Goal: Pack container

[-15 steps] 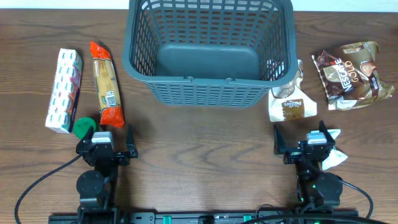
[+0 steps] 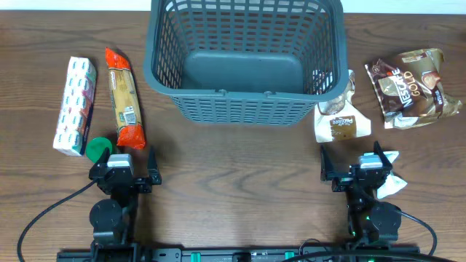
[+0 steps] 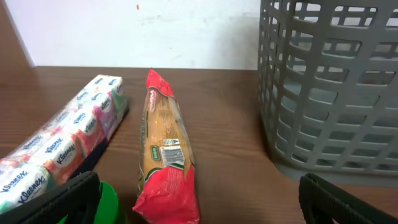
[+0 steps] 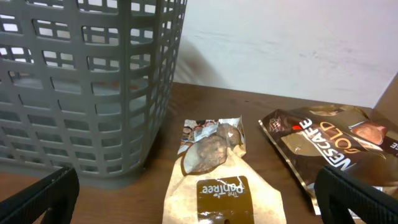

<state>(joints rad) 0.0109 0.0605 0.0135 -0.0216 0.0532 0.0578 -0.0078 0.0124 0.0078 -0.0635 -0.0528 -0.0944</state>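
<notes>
The grey-blue slatted basket (image 2: 246,58) stands at the back middle of the table and is empty; it also shows in the left wrist view (image 3: 329,87) and the right wrist view (image 4: 87,81). My left gripper (image 2: 124,173) is open and empty at the front left, with the red-ended pasta packet (image 2: 124,97) just ahead of it (image 3: 165,168). My right gripper (image 2: 357,169) is open and empty at the front right, in front of the tan Pantree bag (image 2: 338,120), which lies between its fingers in the right wrist view (image 4: 217,180).
A Kleenex tissue pack (image 2: 76,105) lies at the far left, a green lid (image 2: 98,149) by my left gripper. A brown Nescafe Gold pouch (image 2: 411,87) lies at the back right. A white packet (image 2: 389,182) lies beside my right gripper.
</notes>
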